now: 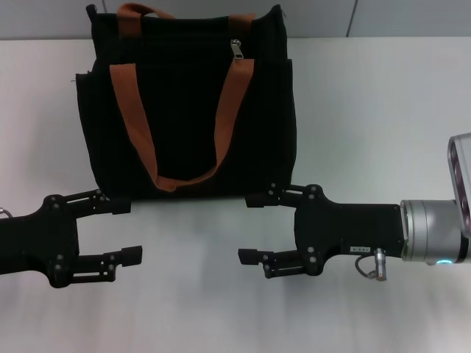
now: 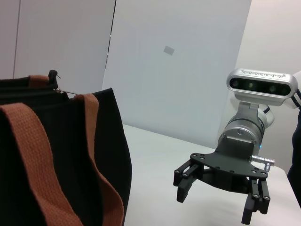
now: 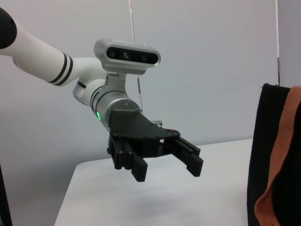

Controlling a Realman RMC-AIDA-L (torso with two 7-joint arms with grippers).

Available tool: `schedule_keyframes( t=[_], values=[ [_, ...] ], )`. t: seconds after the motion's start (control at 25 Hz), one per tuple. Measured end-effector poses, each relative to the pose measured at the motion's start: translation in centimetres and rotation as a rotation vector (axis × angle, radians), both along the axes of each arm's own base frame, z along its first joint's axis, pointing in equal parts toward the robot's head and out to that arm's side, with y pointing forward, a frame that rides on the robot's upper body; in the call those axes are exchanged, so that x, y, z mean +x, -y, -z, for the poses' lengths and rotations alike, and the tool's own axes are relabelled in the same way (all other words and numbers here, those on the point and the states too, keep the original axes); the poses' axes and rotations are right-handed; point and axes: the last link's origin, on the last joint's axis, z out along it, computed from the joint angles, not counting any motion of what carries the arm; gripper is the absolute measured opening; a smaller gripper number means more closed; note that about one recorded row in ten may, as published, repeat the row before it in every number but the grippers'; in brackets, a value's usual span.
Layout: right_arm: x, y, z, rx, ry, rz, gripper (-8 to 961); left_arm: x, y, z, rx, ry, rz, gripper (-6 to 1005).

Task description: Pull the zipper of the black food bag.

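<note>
Black food bag (image 1: 191, 110) standing at the far side of your table (image 1: 383, 147), zipper (image 1: 236, 49) near its top edge, you can't see inside, left gripper (image 1: 125, 229) and right gripper (image 1: 254, 228) spread wide, near side, touching nothing, wrist views miss the zipper pull.

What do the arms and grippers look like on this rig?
Both the left gripper and right gripper are matte black, with bolted linkage jaws. The right has a silver cylindrical wrist with a lit ring, a small label and a metal connector. White arm links carry black bands; each wrist bears a grey camera bar.
</note>
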Motion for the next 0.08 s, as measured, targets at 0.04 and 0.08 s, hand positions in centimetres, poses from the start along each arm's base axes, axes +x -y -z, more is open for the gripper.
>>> schedule_keyframes(
  t=[0.04,0.08],
  values=[
    [-0.01,-0.03,-0.02,0.002,-0.001,0.001,826,0.01,0.01,0.03,0.000,0.000,0.000,802],
    [-0.01,-0.03,-0.02,0.002,-0.001,0.001,826,0.01,0.01,0.03,0.000,0.000,0.000,802]
  ],
)
